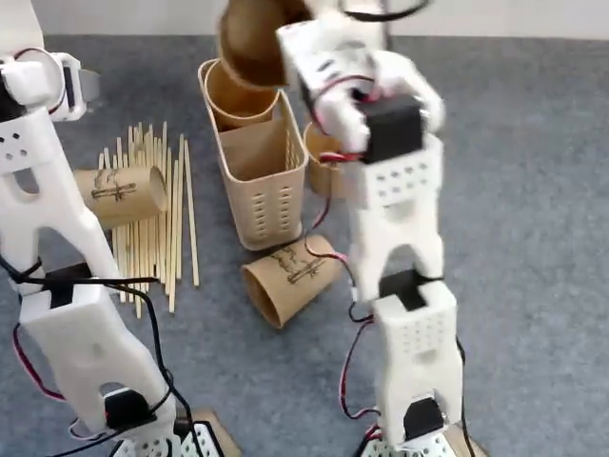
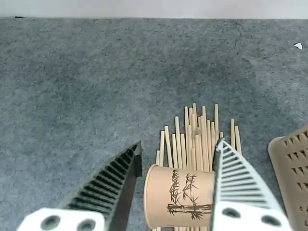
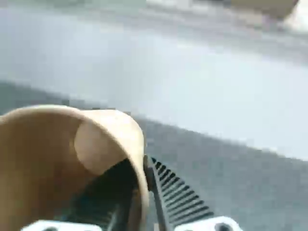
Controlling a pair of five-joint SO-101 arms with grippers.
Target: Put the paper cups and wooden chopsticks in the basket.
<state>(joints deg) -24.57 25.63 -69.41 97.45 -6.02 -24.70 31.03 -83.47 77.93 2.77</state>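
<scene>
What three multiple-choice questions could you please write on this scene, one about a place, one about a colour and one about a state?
1. The lying cup under the left end effector rests:
A) on the chopsticks
B) upright beside them
C) inside another cup

2. The carpet is:
A) green
B) grey
C) red

3. The right end effector is:
A) open and empty
B) shut on a chopstick
C) shut on the held cup

Answers:
1 A, the sticks run out from beneath the cup's side.
2 B, grey shows all around the things.
3 C, its jaws pinch the cup's wall, one inside and one outside.
</scene>
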